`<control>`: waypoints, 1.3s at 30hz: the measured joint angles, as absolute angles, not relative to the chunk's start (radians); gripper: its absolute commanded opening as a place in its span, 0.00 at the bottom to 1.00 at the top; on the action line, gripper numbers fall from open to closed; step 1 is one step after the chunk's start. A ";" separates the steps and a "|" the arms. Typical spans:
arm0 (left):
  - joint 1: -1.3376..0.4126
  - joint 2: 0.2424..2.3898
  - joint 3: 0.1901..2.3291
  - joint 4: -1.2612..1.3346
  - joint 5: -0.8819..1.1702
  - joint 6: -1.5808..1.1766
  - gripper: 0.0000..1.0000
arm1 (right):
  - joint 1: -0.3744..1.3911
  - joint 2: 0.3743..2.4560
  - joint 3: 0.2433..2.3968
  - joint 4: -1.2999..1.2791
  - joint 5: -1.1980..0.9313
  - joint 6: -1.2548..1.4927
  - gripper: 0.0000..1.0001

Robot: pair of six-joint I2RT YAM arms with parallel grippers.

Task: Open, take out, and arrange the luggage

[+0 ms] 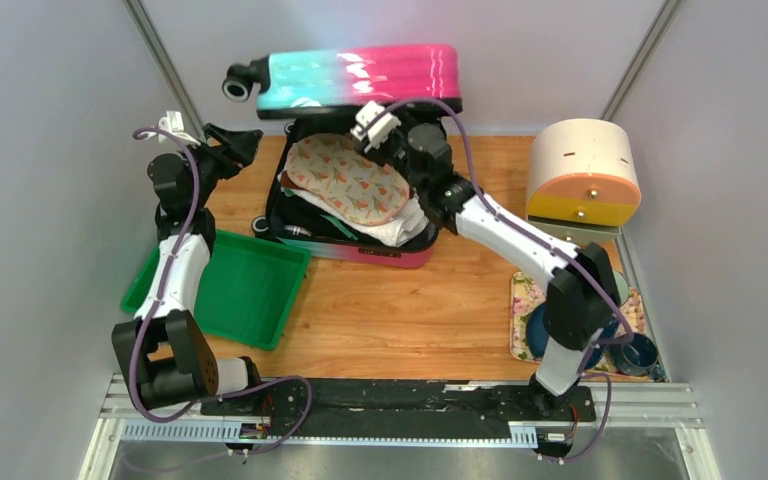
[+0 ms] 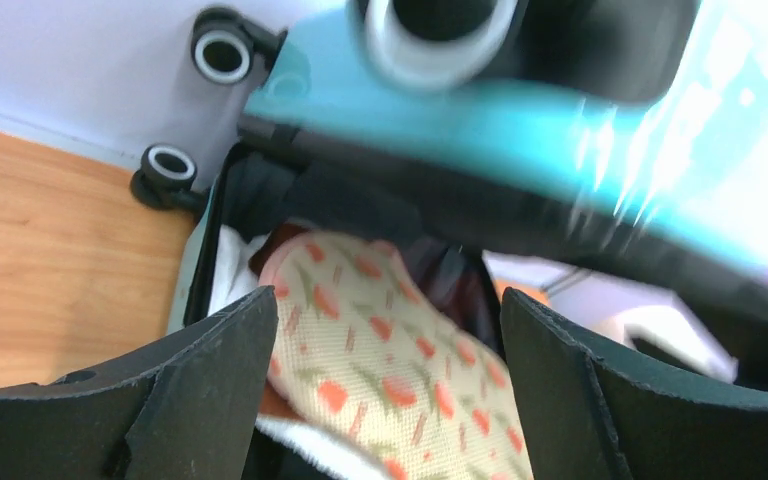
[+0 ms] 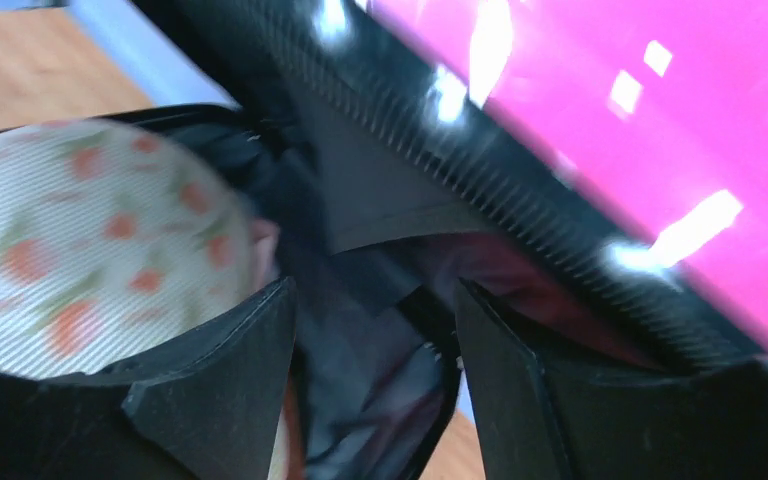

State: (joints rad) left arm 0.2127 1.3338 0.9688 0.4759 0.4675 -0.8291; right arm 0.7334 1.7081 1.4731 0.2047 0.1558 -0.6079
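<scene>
One luggage, upper centre, lid raised. Left end effector spread wide, empty; right end effector parted, empty.

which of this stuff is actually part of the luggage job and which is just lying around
Part of the job:
- luggage, lid already up
- floral pad lying on top inside it
- white cloth under the pad

Just lying about:
- green tray
- cream-and-orange round container
- floral tray with blue dishes
</scene>
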 measured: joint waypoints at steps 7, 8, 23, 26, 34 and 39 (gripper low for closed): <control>0.231 1.217 0.903 0.237 0.522 -0.532 0.87 | 0.541 1.986 1.881 0.223 0.168 -0.619 0.71; 0.234 1.216 0.896 0.196 0.524 -0.486 0.87 | 0.522 2.015 1.931 0.224 0.169 -0.619 0.73; 0.216 1.649 1.106 -0.095 0.470 -0.173 0.66 | 0.430 2.268 2.263 0.290 0.187 -0.658 0.85; 0.183 1.654 1.105 -0.139 0.484 -0.130 0.56 | 0.422 2.300 2.311 0.298 0.186 -0.672 0.86; 0.125 1.592 1.004 -0.154 0.478 -0.043 0.03 | 0.392 2.325 2.328 0.344 0.191 -0.694 0.88; 0.100 1.506 0.921 -0.149 0.433 -0.041 0.00 | 0.379 2.325 2.306 0.370 0.192 -0.698 0.90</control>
State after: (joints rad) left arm 0.0998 1.5063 0.9215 -0.1493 0.4332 -0.0406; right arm 0.3786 2.3245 2.3062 0.3702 0.1917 -0.6979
